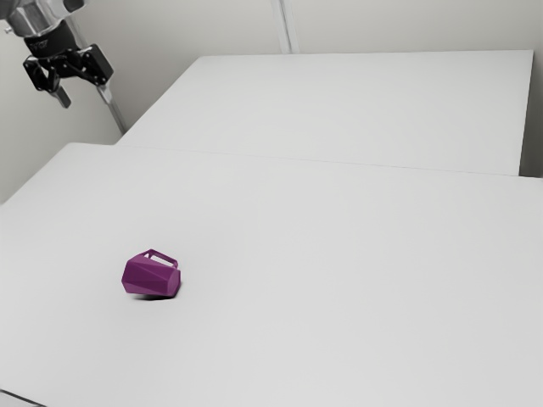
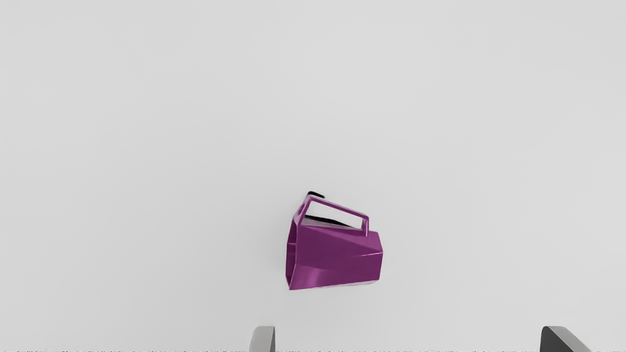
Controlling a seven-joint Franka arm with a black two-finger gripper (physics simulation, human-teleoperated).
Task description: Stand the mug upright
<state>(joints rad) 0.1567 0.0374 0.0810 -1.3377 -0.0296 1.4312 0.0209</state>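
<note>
The pale table (image 1: 339, 220) is the largest thing here, and the mug would probably slide on it if nudged off-centre. High above its far edge, towards the exterior view's left, hangs the gripper (image 1: 85, 97), its jaws wide apart with nothing between them, well apart from the mug.

The purple mug (image 1: 151, 275) lies on its side on the table, mouth to the exterior view's left, base to its right. I judge it stiff and fairly light, perhaps slick on its faceted faces, and chippable if it is ceramic (the look alone doesn't settle that). The best hold is probably across the body, one finger on each side, clear of the handle; the body narrows towards the base, so a loose pinch there could slip as it turns upright.

The handle (image 2: 340, 207) is thin and angular, a poorer place to bear the turn. Smallest is what shows through the open mouth (image 2: 291, 259): purple inner wall, no contents that I can see, though the deeper part is hidden.
</note>
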